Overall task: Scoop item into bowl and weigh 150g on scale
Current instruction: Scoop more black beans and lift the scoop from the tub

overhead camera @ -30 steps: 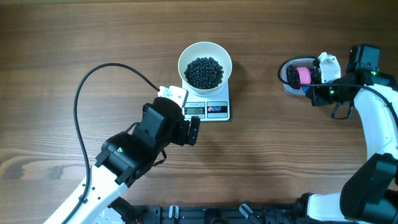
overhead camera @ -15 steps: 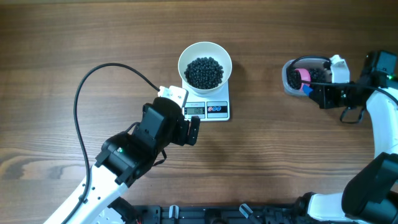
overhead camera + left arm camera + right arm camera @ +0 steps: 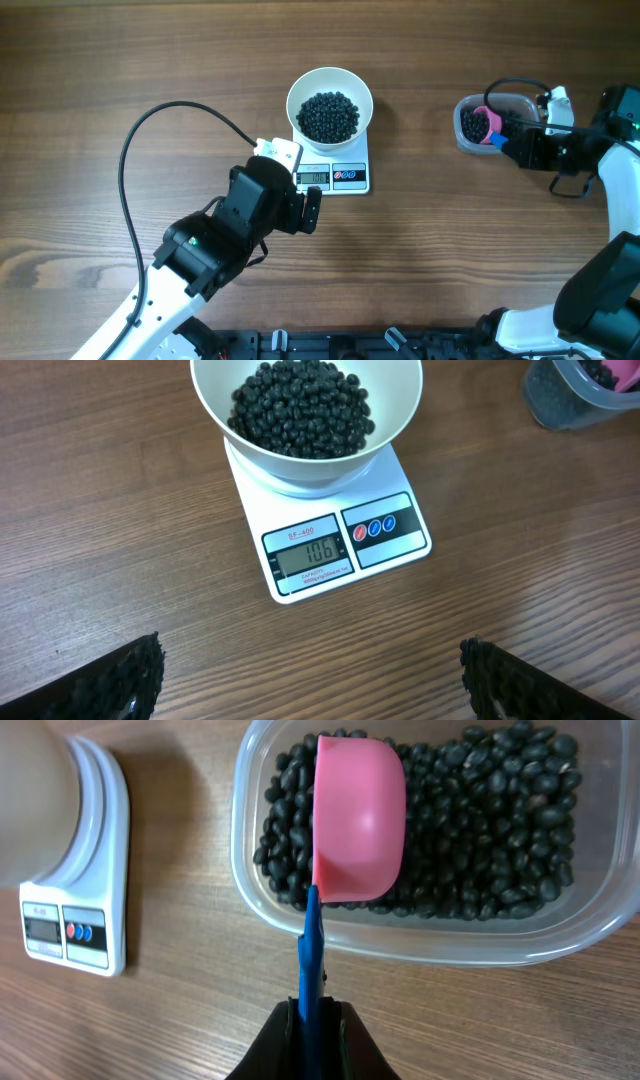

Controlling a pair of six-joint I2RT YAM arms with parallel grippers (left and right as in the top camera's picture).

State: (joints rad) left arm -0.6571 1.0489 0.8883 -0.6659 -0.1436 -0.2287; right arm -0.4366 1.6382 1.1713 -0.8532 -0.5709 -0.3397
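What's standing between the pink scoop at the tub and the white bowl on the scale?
Nothing visible. Only bare table lies between the pink scoop, held by the right claw at the clear tub, and the white bowl on the scale.

A white bowl [image 3: 215,415] heaped with black beans [image 3: 300,405] is set on a small white kitchen scale [image 3: 400,480] on a wooden table [image 3: 100,540]. 106 is shown on its display [image 3: 310,550]. A clear tub [image 3: 570,405] is cut off at top right. The dark fingers [image 3: 110,680] of the left gripper [image 3: 315,690] are spread wide at the bottom corners.
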